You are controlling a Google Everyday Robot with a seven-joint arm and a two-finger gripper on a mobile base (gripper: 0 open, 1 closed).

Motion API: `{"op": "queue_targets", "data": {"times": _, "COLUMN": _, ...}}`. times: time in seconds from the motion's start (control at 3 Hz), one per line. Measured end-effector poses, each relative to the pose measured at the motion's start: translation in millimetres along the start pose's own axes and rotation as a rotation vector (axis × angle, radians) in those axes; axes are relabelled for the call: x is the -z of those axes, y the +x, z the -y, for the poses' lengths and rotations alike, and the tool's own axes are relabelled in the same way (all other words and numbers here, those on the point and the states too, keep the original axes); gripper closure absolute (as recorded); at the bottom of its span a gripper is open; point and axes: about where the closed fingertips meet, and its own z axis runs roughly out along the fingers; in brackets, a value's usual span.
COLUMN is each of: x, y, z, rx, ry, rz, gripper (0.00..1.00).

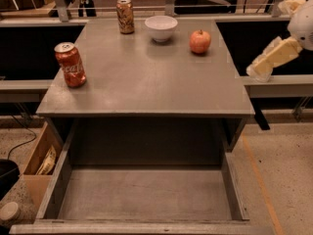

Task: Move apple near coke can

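The red-orange apple (200,41) sits on the grey table top (146,82) at the back right, next to the white bowl. The red coke can (70,64) stands upright near the table's left edge. My gripper (258,70) is off the table's right side, raised well above table height, pointing down-left toward the table's right edge. It is well apart from the apple and holds nothing that I can see.
A white bowl (161,28) and a tan-and-brown patterned can (125,16) stand at the back of the table. An open drawer (146,195) juts out below the front edge. A cardboard box (41,160) sits on the floor at the left.
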Motion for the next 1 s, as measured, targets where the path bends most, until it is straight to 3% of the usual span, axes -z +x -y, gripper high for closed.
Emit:
{"op": "queue_targets", "data": {"times": 0.33, "x": -37.3, "y": -1.5, "z": 39.0, "rx": -0.116, "ry": 0.087, "rz": 0.184, "gripper": 0.00}}
{"op": "queue_targets", "data": {"times": 0.67, "x": -63.1, "y": 5.5, "z": 69.3, "rx": -0.263, "ry": 0.174, "rz": 0.317, "gripper": 0.00}}
{"op": "queue_targets", "data": {"times": 1.0, "x": -63.2, "y": 5.4, "z": 69.3, "rx": -0.263, "ry": 0.174, "rz": 0.317, "gripper": 0.00}}
